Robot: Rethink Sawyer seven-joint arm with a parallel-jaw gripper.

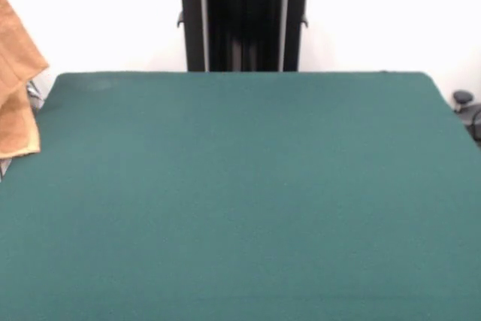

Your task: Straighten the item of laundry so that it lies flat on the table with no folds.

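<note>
The orange-tan towel (16, 88) hangs at the far left edge of the front view. It drapes downward off the table's side, with its hemmed lower edge near the table's left border. What holds it up is out of view. The dark green table (240, 201) fills most of the view and nothing lies on it. My gripper does not show; only the black pedestal (244, 16) stands behind the table's far edge.
A small black object (463, 98) sits beyond the table's far right corner. A white wall stands behind the pedestal.
</note>
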